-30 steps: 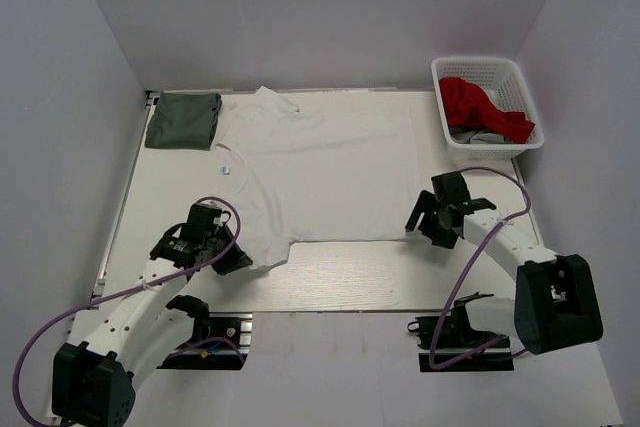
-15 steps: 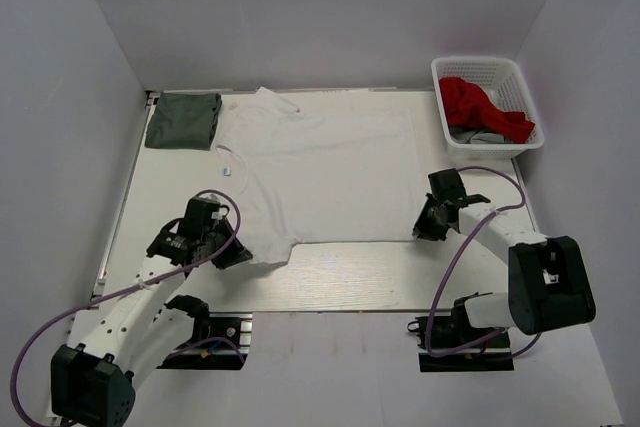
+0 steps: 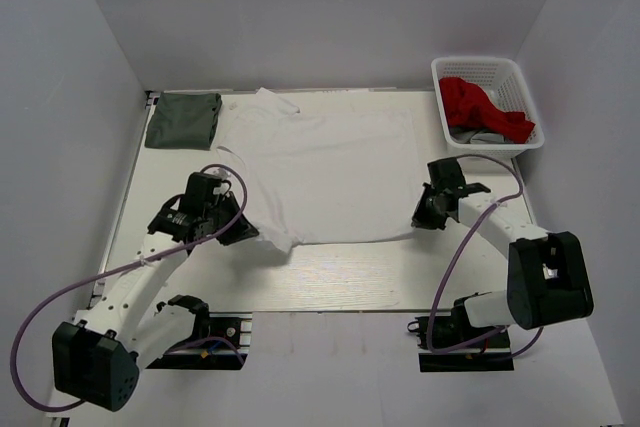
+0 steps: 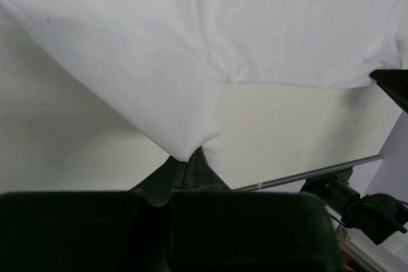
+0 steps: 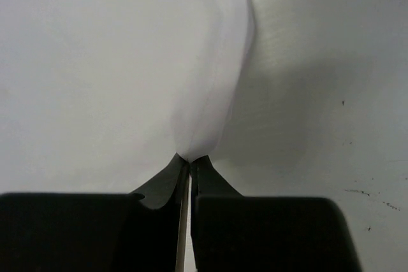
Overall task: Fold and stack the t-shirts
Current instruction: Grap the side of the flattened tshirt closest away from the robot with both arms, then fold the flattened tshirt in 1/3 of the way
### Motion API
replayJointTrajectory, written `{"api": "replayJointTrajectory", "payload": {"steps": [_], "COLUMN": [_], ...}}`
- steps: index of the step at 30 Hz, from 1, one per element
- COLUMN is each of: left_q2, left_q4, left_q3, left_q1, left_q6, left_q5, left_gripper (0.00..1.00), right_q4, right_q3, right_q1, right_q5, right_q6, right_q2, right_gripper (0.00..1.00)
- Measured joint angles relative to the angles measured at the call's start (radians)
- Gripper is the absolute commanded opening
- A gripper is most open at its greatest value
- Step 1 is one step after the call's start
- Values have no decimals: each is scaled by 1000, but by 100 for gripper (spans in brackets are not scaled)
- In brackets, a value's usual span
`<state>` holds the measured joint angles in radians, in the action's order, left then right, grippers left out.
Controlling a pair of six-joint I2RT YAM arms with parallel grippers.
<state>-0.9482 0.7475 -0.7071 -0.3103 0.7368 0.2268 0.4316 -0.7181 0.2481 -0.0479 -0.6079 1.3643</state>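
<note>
A white t-shirt [image 3: 330,172] lies spread across the middle of the table. My left gripper [image 3: 243,230] is shut on its near left sleeve; in the left wrist view the white cloth [image 4: 166,87] comes to a point between the closed fingers [image 4: 191,160]. My right gripper [image 3: 424,219] is shut on the shirt's near right corner, and the right wrist view shows the fabric [image 5: 210,100] pinched up into a peak at my gripper [image 5: 190,157]. A folded grey-green t-shirt [image 3: 183,119] rests at the back left corner.
A white basket [image 3: 487,71] at the back right holds a red garment [image 3: 482,107] and something grey. White walls close in the table on three sides. The table's near edge [image 3: 320,309] runs just in front of both arm bases.
The right gripper moved in onto the shirt's near right corner and closed on it. The left gripper, holding the sleeve, lifted and pulled it up and slightly back.
</note>
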Motion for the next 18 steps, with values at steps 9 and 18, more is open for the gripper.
{"api": "replayJointTrajectory", "payload": {"steps": [9,18], "left_q2": [-204,-468], "left_q4": [-78,-102], "left_q3": [-184,-438], "left_q1": [8,28], "left_q6": [-1,-19], "left_q5": [-110,-261], "left_gripper": [0,0], "right_q4": [49,99], "right_q3": [-206,-424], "right_q1": [0,-2], "right_q5": [-2,-35], "right_q6": [46,60], "right_q2": [101,230], "right_gripper": [0,0]}}
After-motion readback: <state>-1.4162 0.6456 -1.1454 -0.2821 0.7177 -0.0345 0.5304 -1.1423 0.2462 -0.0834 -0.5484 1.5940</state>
